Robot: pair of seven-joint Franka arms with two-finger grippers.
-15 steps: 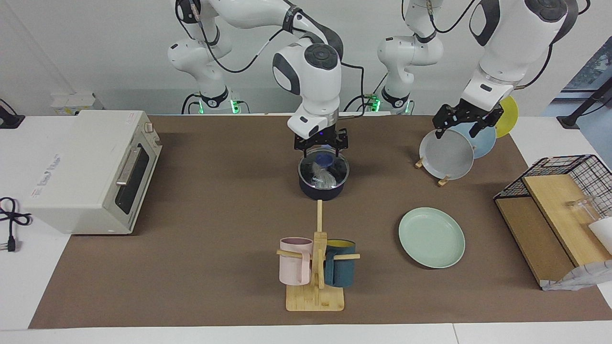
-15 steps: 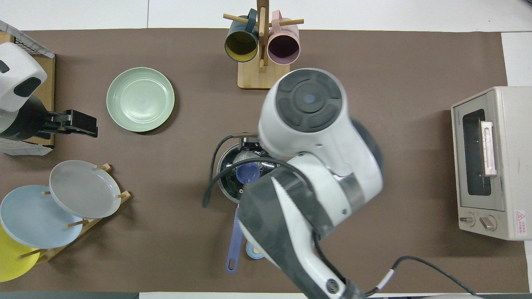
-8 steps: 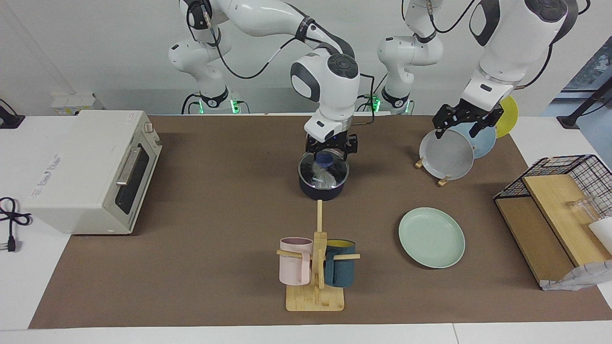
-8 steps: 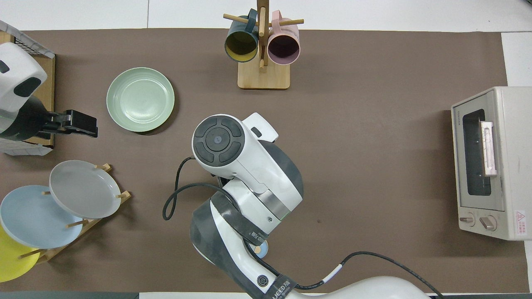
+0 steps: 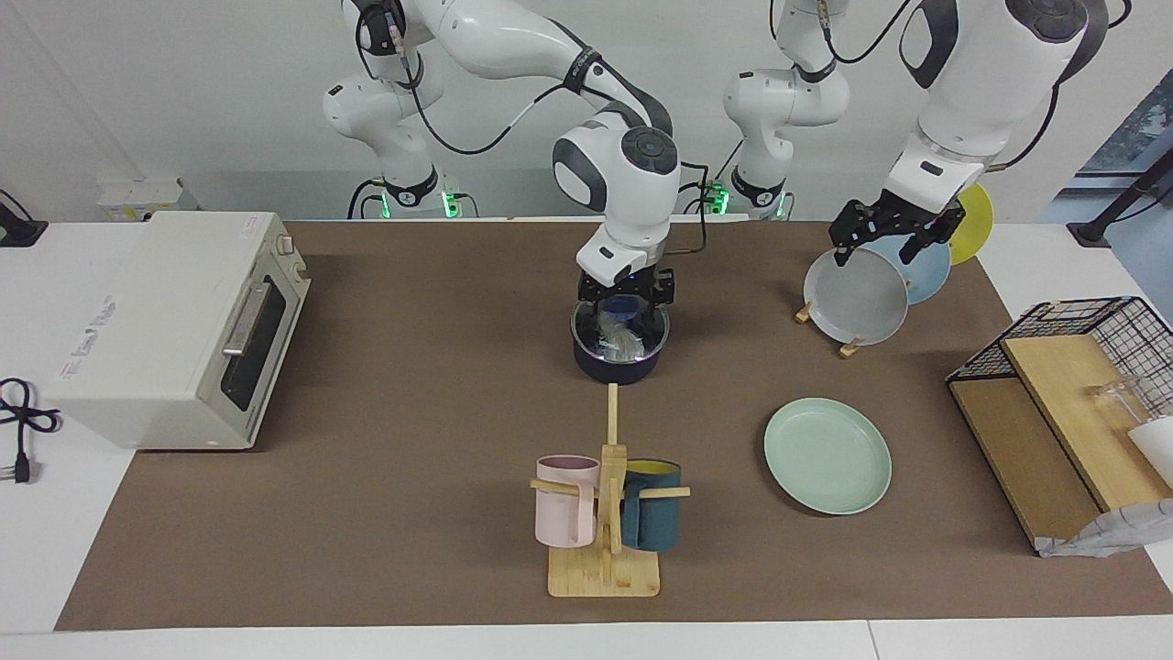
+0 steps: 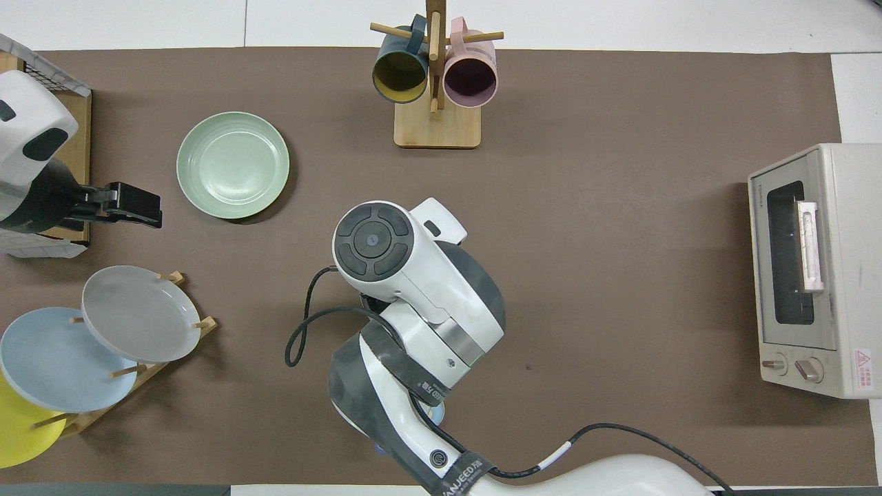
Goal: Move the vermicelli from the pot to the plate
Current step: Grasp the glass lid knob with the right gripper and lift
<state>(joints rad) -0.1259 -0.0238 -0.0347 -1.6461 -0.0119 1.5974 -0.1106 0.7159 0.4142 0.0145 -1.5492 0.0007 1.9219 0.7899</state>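
The dark navy pot [image 5: 617, 365] stands mid-table with its round glass lid [image 5: 641, 332] on it. The white vermicelli [image 5: 621, 339] shows through the glass. My right gripper [image 5: 626, 295] is down at the lid's blue knob [image 5: 624, 307]. In the overhead view the right arm [image 6: 413, 303] hides the pot, the lid and its own gripper. The mint-green plate [image 5: 827, 456] lies empty toward the left arm's end, farther from the robots than the pot; it also shows in the overhead view [image 6: 233, 165]. My left gripper [image 5: 893, 236] [image 6: 131, 204] waits in the air beside the plate rack.
A rack with grey [image 5: 857, 298], light blue and yellow plates stands beside the left gripper. A mug tree [image 5: 605, 513] with a pink and a teal mug stands farther out than the pot. A toaster oven [image 5: 174, 325] and a wire basket with wooden boards [image 5: 1063, 403] fill the table's ends.
The right arm has swung its wrist round over the pot and its gripper has settled lower at the lid's knob. The lid stays on the pot. The left arm has not moved.
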